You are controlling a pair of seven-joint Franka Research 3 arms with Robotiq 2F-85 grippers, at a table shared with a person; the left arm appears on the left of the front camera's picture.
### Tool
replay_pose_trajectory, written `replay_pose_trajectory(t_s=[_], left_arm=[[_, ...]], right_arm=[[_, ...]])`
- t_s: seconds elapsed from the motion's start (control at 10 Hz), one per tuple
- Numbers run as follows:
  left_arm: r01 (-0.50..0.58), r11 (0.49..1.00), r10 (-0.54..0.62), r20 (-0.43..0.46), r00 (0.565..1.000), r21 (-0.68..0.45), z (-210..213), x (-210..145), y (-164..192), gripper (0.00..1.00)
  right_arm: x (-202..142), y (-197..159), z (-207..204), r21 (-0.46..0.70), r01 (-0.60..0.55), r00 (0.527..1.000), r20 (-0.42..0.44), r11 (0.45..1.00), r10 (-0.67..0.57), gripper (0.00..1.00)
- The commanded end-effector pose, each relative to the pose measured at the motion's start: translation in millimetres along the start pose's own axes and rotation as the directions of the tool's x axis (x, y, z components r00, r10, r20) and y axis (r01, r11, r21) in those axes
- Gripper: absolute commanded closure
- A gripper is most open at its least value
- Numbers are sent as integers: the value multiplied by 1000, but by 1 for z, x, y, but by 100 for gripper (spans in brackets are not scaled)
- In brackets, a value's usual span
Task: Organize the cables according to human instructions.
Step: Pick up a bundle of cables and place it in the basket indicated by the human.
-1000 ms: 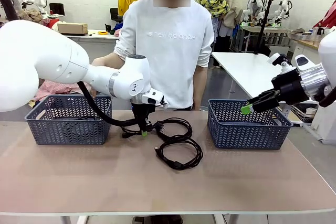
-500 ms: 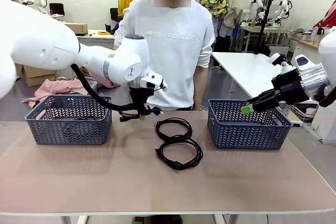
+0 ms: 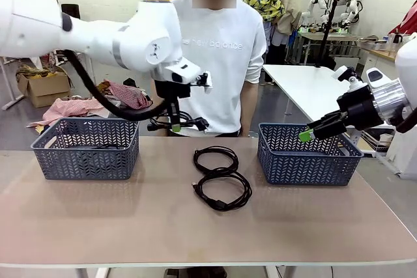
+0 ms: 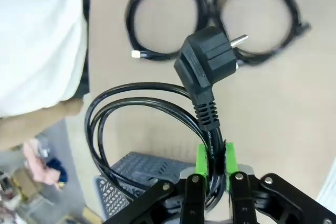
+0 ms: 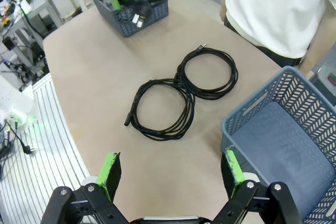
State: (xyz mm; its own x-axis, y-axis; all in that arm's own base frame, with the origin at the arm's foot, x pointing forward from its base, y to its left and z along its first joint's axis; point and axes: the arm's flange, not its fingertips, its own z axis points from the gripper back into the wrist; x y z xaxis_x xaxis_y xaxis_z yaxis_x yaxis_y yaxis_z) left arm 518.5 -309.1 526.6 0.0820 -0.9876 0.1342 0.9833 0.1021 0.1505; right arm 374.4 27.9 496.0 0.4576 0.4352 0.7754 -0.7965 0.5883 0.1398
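Nearest the robot's side, the tan surface (image 3: 98,226) lies bare up to its middle. Two cables rest there as flat rings, the nearer cable (image 3: 223,193) and the farther cable (image 3: 215,159), touching where their loops meet. To either side of them, toward the far edge, two grey mesh baskets stand well apart: the left basket (image 3: 85,155) and the right basket (image 3: 306,159).

Between the left basket and the middle, the left fingers (image 3: 174,126) hang well above the surface. They are clenched on a third cable (image 3: 186,122), whose loops dangle beside them. The left wrist view shows the green pads (image 4: 201,159) pinching the cord just below its plug (image 4: 207,66), which points toward the two rings on the surface.

Over the right basket, the right fingers (image 3: 304,136) are spread wide apart and hold nothing.

At the far side, a person (image 3: 212,63) in a white sweatshirt stands facing the middle of the surface. Behind the person, the room has a white table (image 3: 306,86) to the right. To the left, a cardboard box (image 3: 42,88) and a heap of checked cloth (image 3: 65,107) lie on the floor.
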Motion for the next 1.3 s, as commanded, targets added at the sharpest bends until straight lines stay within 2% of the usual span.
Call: replay_pose_trajectory(t_s=[0.0,0.2,0.6,0.9,1.2], left_arm=[[102,995,-102,-15,995,-8,19,-62,-1,100],[94,996,-94,-38,995,9,25,-109,7,100],[17,999,-16,-10,1000,40,11,-186,22,100],[-32,998,34,-27,999,59,-6,-229,34,100],[-77,996,78,-24,997,42,-25,-254,47,100]], right_arm=[[1,-3,-2,10,-18,999,31,1000,18,0],[1,-3,-2,10,-18,999,31,1000,18,0],[1,-3,-2,10,-18,999,31,1000,18,0],[1,-3,-2,10,-18,999,31,1000,18,0],[1,-3,-2,10,-18,999,31,1000,18,0]])
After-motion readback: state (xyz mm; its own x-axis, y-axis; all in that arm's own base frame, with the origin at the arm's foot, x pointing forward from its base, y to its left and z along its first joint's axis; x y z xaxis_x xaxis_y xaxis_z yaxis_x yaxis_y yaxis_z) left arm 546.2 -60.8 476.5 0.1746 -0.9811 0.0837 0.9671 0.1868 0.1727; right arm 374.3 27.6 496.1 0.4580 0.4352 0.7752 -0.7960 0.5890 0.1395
